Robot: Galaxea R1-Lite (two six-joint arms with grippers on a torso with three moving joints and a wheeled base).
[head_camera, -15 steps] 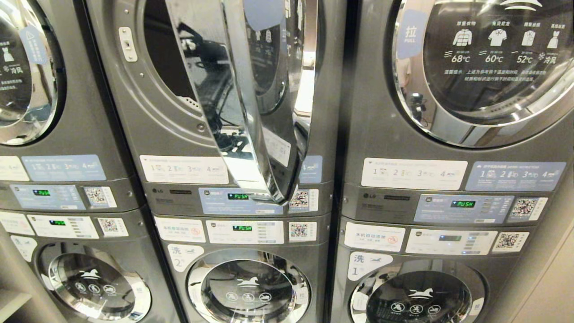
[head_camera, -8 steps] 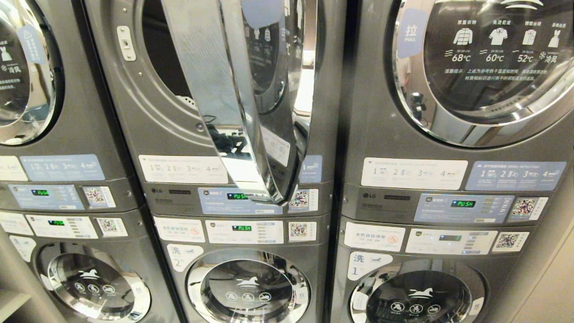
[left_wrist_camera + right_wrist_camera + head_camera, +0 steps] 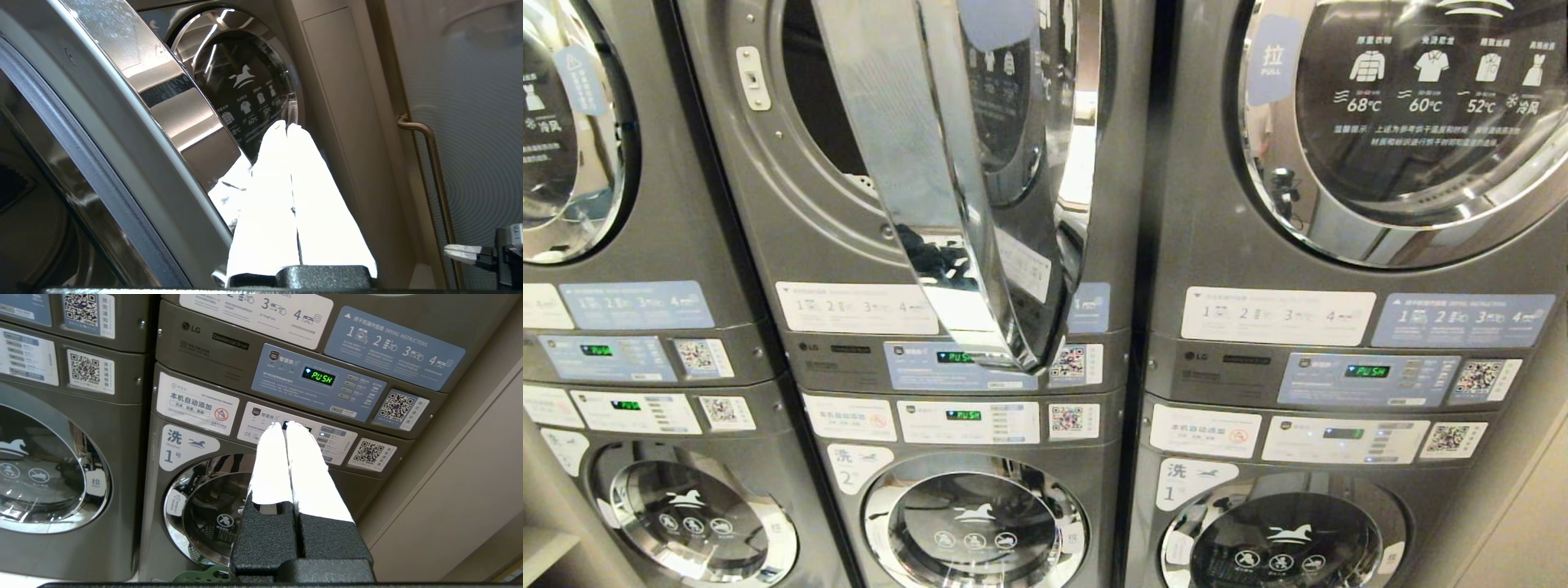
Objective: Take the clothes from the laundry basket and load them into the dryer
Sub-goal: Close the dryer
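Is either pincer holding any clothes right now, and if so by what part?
Nothing is held. The left pincer is shut and empty beside the open dryer door; the right pincer is shut and empty too.

White tapered fingers (image 3: 304,473) on textured black hand (image 3: 284,426) mounts

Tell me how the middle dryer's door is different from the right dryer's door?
The middle door is swung open, edge-on to the head camera; the right door is shut flat. The right door's temperature icons face forward; the middle door shows mostly its chrome rim. Both are round, with chrome rims and dark glass.
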